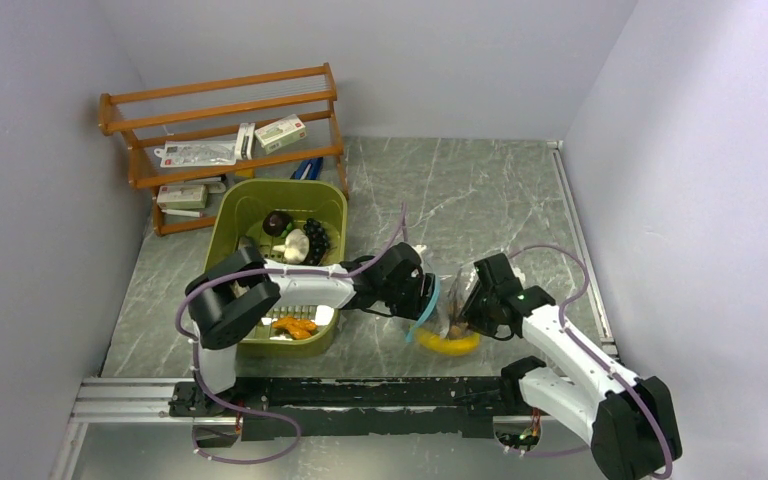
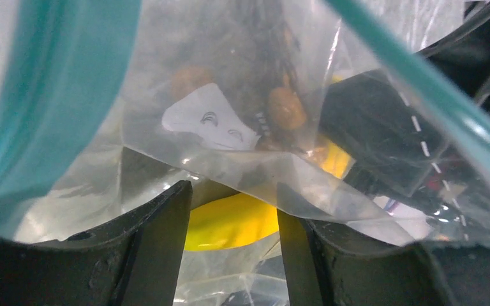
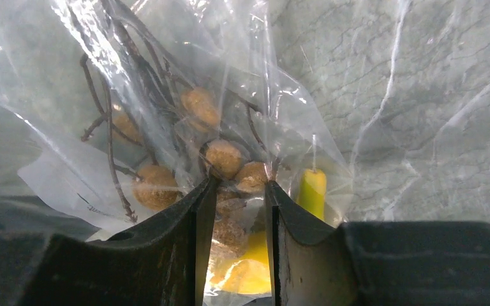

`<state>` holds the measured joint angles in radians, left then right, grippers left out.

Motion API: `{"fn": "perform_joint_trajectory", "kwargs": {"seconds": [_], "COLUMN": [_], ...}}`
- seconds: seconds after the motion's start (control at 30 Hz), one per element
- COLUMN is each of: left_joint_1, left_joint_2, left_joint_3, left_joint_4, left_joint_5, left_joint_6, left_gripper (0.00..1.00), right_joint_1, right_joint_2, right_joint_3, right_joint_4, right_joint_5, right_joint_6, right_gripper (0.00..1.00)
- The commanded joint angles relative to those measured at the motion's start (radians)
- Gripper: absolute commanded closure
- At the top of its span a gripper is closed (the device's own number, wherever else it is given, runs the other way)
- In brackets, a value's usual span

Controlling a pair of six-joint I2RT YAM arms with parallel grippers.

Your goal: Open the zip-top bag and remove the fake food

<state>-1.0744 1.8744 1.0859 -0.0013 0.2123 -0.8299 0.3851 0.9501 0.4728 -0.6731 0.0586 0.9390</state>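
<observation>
The bag point(image 1: 450, 300) sits between the two end effectors near the front of the surface point(image 1: 480, 200), and its crinkled film blurs most of what is inside. Through it show a yellow banana point(image 2: 230, 223), several round tan pieces point(image 3: 223, 156) and thin dark stalks point(image 3: 111, 108). What the stalks belong to cannot be told. A white slip point(image 2: 207, 118) inside the bag carries a few small dark marks, too faint to read. The teal zip strip point(image 2: 57, 95) curves across the left wrist view and is cut off at the edges.

The left end effector point(image 2: 231, 191) has its fingers well apart, with film lying just beyond the tips and nothing pinched between them. The right end effector point(image 3: 240, 185) is partly open, not nipping the bag.

A green tub point(image 1: 228, 215) beneath the left arm holds a dark brown ball point(image 1: 277, 222), a white mushroom point(image 1: 295, 246), dark grapes point(image 1: 317, 240) and orange bits point(image 1: 295, 326); the arm hides its middle. Boxes point(image 1: 280, 132) on the wooden rack point(image 1: 220, 100) bear red print too small to read.
</observation>
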Motion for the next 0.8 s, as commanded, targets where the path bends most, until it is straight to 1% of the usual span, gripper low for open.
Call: {"fn": "perform_joint_trajectory", "kwargs": {"seconds": [0.0,0.17,0.23,0.4,0.43,0.53,0.63,0.7,0.77], "left_joint_1": [-0.007,-0.008,-0.009,-0.012,-0.012,-0.013,-0.013,-0.013,-0.013], "left_joint_2": [0.032,0.05,0.066,0.079,0.083,0.089,0.082,0.074,0.067], "left_joint_3": [0.01,0.012,0.019,-0.024,-0.024,-0.005,-0.003,-0.009,-0.019], "left_joint_4": [0.137,0.191,0.173,0.183,0.182,0.156,0.14,0.125,0.119], "left_joint_5": [0.086,0.173,0.212,0.232,0.234,0.223,0.192,0.167,0.142], "left_joint_6": [-0.031,-0.049,-0.054,-0.081,-0.079,-0.074,-0.076,-0.083,-0.093], "left_gripper": [0.38,0.4,0.41,0.46,0.46,0.44,0.44,0.44,0.45], "right_joint_1": [-0.003,-0.003,-0.003,-0.003,-0.004,-0.003,-0.003,-0.003,-0.004], "right_joint_2": [-0.042,-0.067,-0.082,-0.119,-0.122,-0.137,-0.172,-0.175,-0.153], "right_joint_3": [-0.047,-0.062,-0.06,-0.047,-0.035,0.03,0.083,0.094,0.079], "right_joint_4": [0.034,0.012,-0.002,0.011,-0.004,-0.121,-0.233,-0.252,-0.234], "right_joint_5": [-0.055,-0.052,-0.04,-0.049,-0.038,0.085,0.221,0.273,0.289], "right_joint_6": [0.014,0.023,0.031,0.038,0.036,0.074,0.149,0.174,0.186], "right_gripper": [0.66,0.66,0.66,0.66,0.68,0.69,0.66,0.66,0.67]}}
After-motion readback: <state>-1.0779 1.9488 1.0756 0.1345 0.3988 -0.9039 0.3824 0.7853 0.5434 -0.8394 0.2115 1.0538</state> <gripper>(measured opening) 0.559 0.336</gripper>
